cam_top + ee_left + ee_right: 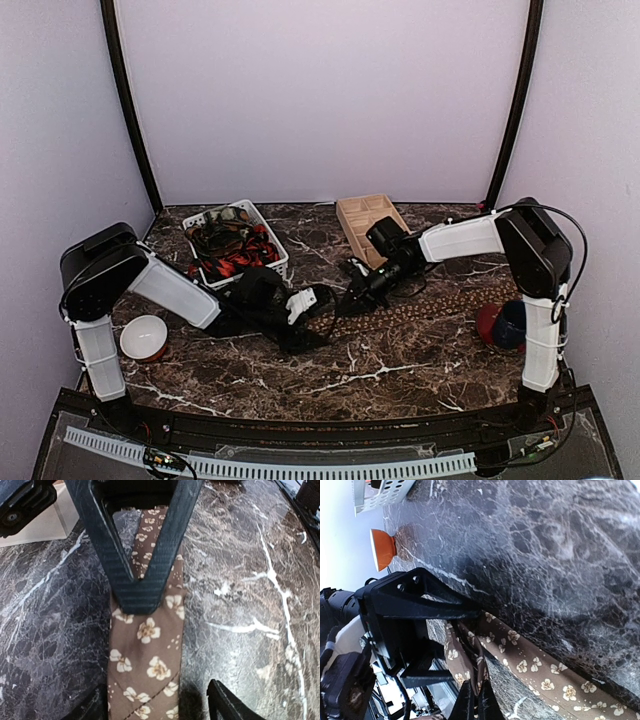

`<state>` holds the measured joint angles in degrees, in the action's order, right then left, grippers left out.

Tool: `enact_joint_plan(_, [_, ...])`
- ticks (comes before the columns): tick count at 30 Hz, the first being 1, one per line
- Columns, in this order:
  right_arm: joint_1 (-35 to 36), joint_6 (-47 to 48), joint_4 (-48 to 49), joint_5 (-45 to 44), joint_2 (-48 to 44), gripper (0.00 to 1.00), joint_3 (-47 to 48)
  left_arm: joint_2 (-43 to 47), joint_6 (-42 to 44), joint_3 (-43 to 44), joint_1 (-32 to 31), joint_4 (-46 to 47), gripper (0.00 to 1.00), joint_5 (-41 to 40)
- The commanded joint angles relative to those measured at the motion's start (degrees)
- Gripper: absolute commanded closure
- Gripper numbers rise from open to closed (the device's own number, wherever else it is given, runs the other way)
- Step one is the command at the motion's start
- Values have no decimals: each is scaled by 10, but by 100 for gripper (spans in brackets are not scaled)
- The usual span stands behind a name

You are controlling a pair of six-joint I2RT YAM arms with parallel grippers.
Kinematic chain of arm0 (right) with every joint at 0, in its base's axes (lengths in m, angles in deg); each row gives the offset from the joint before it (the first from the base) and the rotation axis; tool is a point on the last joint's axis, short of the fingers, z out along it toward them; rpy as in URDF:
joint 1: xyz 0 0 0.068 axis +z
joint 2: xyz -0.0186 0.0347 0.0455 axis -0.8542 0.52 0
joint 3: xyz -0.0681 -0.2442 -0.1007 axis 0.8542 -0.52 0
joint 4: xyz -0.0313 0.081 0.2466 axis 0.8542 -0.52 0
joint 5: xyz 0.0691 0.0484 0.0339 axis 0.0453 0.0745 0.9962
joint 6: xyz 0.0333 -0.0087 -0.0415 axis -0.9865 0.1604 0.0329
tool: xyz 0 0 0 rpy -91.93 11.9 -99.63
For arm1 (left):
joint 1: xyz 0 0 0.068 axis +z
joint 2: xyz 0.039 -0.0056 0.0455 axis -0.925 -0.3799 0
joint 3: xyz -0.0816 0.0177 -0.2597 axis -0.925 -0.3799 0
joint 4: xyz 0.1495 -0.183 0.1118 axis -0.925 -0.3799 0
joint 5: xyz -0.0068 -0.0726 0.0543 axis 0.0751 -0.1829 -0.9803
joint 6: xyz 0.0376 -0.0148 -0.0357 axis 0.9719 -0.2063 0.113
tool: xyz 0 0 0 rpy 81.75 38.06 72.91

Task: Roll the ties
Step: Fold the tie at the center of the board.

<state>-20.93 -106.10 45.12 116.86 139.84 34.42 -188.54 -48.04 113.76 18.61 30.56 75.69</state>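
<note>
A brown tie with small tan flowers [440, 303] lies flat along the marble table [400, 370], its narrow end near the middle. My right gripper [352, 297] is shut on a raised fold of this tie [485, 655] near that end; its fingers [470, 702] pinch the cloth. In the left wrist view the right gripper [140, 597] pinches the tie [147, 645] as a closed V. My left gripper [160, 707] is open and low over the table, one finger on each side of the tie end. It also shows in the top view [318, 322].
A white basket [270, 232] at the back left holds several red-and-black and dark ties [232, 255]. A wooden divided tray [350, 215] stands behind the right gripper. A white bowl [144, 337] sits at the left, a red and blue bowl [500, 325] at the right.
</note>
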Motion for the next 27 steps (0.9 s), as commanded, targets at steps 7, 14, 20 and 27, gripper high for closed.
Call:
enact_joint_plan(7, [2, -1, 17, -1, 13, 100, 15, -19, -28, 50, -27, -4, 44, 0])
enact_joint_plan(14, [2, 0, 18, 0, 14, 100, 12, 7, -11, 0, -21, -5, 60, -18])
enact_joint_plan(20, [17, -9, 38, 5, 28, 100, 6, 38, -4, -52, -12, -9, 66, -3])
enact_joint_plan(27, [21, -15, 50, 1, 46, 100, 16, 53, -2, -65, -8, -13, 64, 6])
